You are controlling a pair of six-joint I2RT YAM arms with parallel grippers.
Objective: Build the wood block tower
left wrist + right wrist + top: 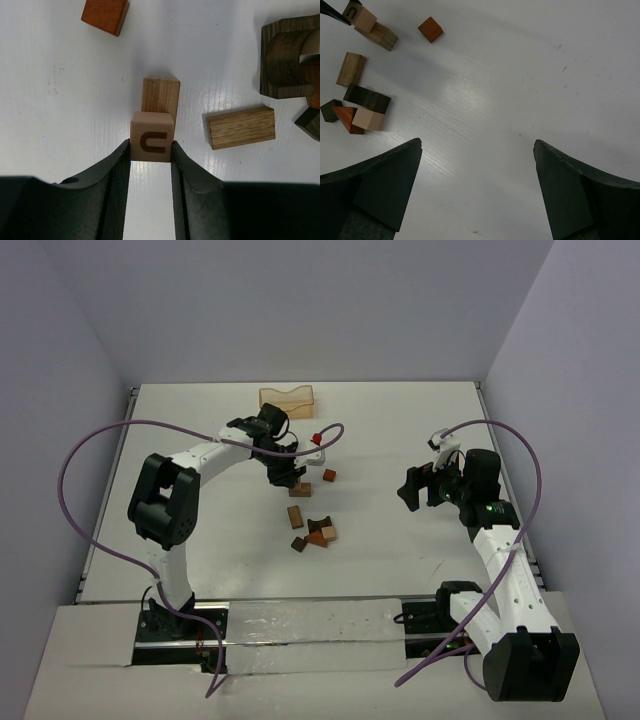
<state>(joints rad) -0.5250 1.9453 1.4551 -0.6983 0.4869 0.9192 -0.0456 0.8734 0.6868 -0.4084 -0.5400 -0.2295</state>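
While the left pincer (150, 146) pinches a pale cube (152, 131) stamped with a dark U, its two fingers press flat against the cube's opposite sides. Just past the fingertips the cube overlaps the near end of a tan block (161, 94). The right wrist view shows it sitting over that end, though I cannot tell whether it bears on it.

Beyond the tips, to the left in the left wrist view, a red cube (105, 15) lies well apart, cut by the frame's top edge, with bare worktop (65, 100) between. To the right of the fingers a tan cuboid (241, 127) lies near but clear of the grip. Past it a dark block (285, 60) runs off the frame edge.

The right pincer (477, 146) hangs spread wide with nothing between its fingers, over a broad open stretch of worktop. Every block lies far off to the left in its wrist view, toward that frame's edge. There the dark block, a red wedge (347, 120) and a pinkish cube (369, 120) huddle, touching.

From above, a tray (287, 397) sits at the worktop's far edge, beyond the left pincer and apart from the blocks. Around the right pincer the surface lies open to the far and side edges.
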